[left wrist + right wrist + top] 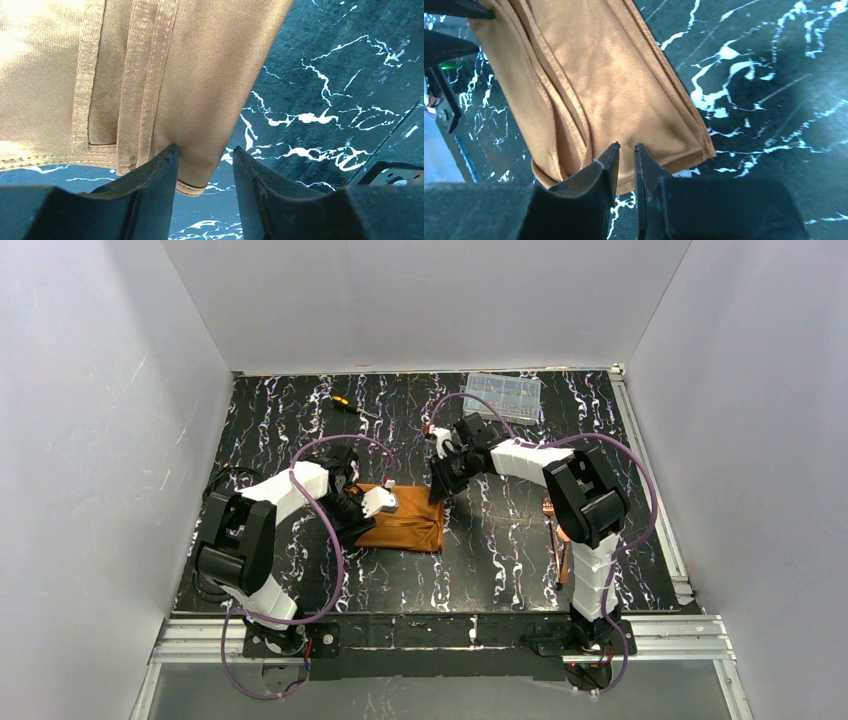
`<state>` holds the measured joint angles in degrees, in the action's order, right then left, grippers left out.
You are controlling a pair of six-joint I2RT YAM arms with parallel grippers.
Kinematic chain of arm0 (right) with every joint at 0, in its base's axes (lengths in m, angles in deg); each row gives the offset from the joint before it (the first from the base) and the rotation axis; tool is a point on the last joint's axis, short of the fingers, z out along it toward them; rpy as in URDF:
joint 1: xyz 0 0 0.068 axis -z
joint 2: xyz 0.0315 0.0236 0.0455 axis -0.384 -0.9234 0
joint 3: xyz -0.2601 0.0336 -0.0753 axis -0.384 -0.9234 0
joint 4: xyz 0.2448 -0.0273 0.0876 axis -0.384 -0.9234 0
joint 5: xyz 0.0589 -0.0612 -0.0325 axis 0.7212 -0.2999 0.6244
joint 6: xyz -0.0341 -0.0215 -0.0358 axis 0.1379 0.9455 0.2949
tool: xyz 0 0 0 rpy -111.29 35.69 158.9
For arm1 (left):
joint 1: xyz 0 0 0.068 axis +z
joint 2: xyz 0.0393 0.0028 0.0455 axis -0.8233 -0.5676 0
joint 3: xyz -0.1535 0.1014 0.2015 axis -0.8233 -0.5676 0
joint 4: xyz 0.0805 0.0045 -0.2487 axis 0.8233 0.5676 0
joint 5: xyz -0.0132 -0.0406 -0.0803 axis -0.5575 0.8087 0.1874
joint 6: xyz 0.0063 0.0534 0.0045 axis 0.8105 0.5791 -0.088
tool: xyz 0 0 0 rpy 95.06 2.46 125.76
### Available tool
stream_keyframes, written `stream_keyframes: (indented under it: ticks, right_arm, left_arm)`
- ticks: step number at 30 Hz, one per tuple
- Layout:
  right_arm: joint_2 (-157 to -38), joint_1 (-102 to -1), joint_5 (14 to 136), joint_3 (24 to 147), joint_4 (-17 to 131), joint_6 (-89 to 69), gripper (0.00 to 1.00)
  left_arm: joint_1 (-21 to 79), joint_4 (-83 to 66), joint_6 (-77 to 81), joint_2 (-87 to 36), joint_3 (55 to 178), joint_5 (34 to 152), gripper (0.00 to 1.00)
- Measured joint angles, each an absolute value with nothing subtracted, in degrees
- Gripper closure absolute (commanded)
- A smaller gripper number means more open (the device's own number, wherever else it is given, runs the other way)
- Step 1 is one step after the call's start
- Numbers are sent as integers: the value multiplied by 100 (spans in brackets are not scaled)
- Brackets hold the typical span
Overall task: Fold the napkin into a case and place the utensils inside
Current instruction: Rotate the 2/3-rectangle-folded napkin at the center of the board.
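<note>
Two grippers at opposite ends of the folded rust-orange napkin (410,530) lying flat on the counter (500,540), left gripper (204,150) half open, cloth corner between its jaws, right gripper (626,146) nearly closed over the hem, grasp unclear.

Seen from above, the left arm's wrist (375,502) covers the left end of the napkin (412,528), while the right arm (590,540) hides part of the copper utensils (551,512); how many lie there cannot be told. The contents of the clear compartment box (503,395) are too small to make out. The left wrist view cuts the napkin off at its top and left edges, the right wrist view at its top. Whether the right gripper (627,147), its fingers nearly together, pinches the napkin cannot be told.
</note>
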<state>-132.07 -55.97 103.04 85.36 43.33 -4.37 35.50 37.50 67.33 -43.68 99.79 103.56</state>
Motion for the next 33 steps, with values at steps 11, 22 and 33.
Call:
stream_keyframes:
  ticks: [11, 22, 33]
  right_arm:
    - [-13181, -5511, 9707, 8676, 4491, -312, 62]
    - [-13181, -5513, 9401, 8779, 4611, -59, 71]
    - [-12552, -5562, 9296, 7627, 4915, -164, 79]
  left_arm:
    - [3377, 3479, 6928, -4244, 9804, 9993, 65]
    - [3344, 3079, 7057, -4242, 9778, 9503, 72]
    - [3344, 2786, 7262, -4541, 10075, 9226, 72]
